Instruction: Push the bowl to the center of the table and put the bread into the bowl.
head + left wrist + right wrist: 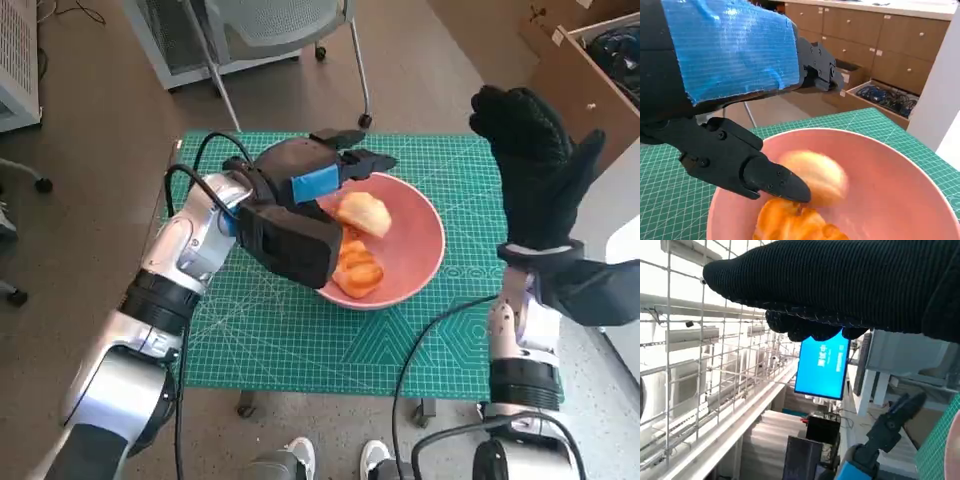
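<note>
Pink plastic or ceramic, the bowl (385,245) sits roughly mid-way across the green cutting mat (300,340) that covers the bench, and two pieces of bread lie inside it: a pale roll (362,213) and a darker golden piece (358,268) just beside it. The left hand (300,205) hangs over the bowl's far-left rim with its fingers (765,177) spread and nothing held; whether a fingertip touches the golden piece is hard to tell. The pale roll looks blurred in the left wrist view, so it may not have settled. The main risk, as I judge it, is on the way out: a finger could catch the rim, tip or drag the bowl off centre, or flick a piece over the side. The right hand (535,165) is raised well clear at the bench's right edge, its glove flat and holding nothing. Around the bench are a chair (285,40), a cardboard box (590,70) and someone's shoes (330,458) at the near edge; a black cable (430,350) crosses the mat near the bowl.
</note>
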You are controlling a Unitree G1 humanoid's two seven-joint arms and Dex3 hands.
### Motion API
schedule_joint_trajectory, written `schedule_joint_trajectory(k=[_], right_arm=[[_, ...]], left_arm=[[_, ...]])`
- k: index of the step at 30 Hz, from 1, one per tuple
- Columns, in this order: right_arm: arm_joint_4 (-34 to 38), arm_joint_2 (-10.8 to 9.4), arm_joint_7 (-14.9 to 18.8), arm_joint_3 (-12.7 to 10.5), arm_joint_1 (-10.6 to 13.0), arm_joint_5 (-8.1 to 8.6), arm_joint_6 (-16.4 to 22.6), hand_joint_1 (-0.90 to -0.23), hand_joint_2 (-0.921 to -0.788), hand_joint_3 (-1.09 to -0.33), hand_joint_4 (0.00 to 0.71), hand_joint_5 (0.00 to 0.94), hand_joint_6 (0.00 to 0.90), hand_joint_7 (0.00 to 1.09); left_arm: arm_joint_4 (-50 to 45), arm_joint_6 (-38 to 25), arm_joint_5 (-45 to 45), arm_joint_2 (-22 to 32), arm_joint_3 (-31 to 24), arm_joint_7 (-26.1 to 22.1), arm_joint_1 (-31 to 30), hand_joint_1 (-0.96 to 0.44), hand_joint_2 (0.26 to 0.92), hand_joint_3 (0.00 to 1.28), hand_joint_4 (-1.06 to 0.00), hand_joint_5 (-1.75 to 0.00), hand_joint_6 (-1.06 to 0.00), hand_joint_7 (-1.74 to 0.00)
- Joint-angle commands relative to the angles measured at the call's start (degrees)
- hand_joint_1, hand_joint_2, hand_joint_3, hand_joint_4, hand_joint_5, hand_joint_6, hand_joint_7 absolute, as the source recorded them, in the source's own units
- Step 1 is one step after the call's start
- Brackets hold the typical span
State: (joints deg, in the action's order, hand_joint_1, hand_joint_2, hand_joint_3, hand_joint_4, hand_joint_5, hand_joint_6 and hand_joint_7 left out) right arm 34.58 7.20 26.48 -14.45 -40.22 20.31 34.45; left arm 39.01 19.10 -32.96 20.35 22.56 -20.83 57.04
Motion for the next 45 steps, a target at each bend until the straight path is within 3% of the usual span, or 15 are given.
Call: schedule_joint_trajectory(k=[1, 12, 20, 28, 36, 41, 42, 45], right_arm=[[1.08, -0.35, 0.1, 0.27, 0.04, 0.09, -0.62, -0.54, -0.921, -0.559, 0.352, 0.001, 0.235, 0.4], [0.84, -0.5, 0.41, 0.39, -0.38, 0.39, -0.73, -0.541, -0.921, -0.563, 0.351, 0.0, 0.235, 0.4], [-1.22, -0.53, 0.21, 0.6, -0.08, 0.48, -1.32, -0.545, -0.921, -0.562, 0.347, 0.0, 0.238, 0.41], [-4.02, -0.44, -0.77, 0.97, -0.23, 0.04, -2.88, -0.537, -0.921, -0.558, 0.355, 0.004, 0.238, 0.41], [-6.47, -0.68, -1.94, 1.89, -0.44, -0.92, -3.95, -0.541, -0.921, -0.545, 0.362, 0.006, 0.239, 0.41], [-7.29, -0.73, -2.49, 2.63, -0.78, -1.54, -4.33, -0.543, -0.921, -0.537, 0.366, 0.007, 0.247, 0.41], [-7.49, -0.68, -2.58, 2.75, -0.77, -1.59, -4.42, -0.542, -0.921, -0.536, 0.367, 0.007, 0.249, 0.4], [-7.7, -0.43, -2.81, 3.17, -1.15, -1.93, -4.74, -0.537, -0.921, -0.534, 0.367, 0.006, 0.254, 0.4]], left_arm=[[-1.25, -0.34, 2.17, 0.14, -1.07, -0.88, -1.1, -0.7, 0.901, 0.01, -0.03, 0.0, -0.21, -0.02], [-4.85, -0.83, 7.21, 0.67, -4.21, -1.6, -3.81, -0.71, 0.913, 0.0, -0.03, 0.0, -0.22, -0.01], [-11.44, 0.04, 19.88, 1.33, -13.53, -3.18, -9.25, -0.72, 0.921, 0.06, -0.04, -0.01, -0.23, -0.02], [-16.0, -0.2, 41.07, -7.94, -25.76, -0.29, -15.98, -0.73, 0.921, 0.18, -0.1, -0.03, -0.25, -0.03], [-26.84, -2.2, 42.32, -11.39, -28.81, 7.94, -22.04, -0.7, 0.921, 0.32, -0.13, -0.04, -0.24, -0.04], [-30.36, -3.6, 43.24, -12.47, -28.68, 9.08, -24.61, -0.69, 0.921, 0.35, -0.14, -0.04, -0.23, -0.05], [-30.94, -4.01, 43.5, -12.6, -28.58, 9.03, -24.92, -0.68, 0.921, 0.34, -0.14, -0.05, -0.16, -0.2], [-32.48, -4.82, 44.26, -12.83, -28.25, 8.52, -25.82, -0.68, 0.921, 0.34, -0.13, -0.06, -0.06, -0.39]])
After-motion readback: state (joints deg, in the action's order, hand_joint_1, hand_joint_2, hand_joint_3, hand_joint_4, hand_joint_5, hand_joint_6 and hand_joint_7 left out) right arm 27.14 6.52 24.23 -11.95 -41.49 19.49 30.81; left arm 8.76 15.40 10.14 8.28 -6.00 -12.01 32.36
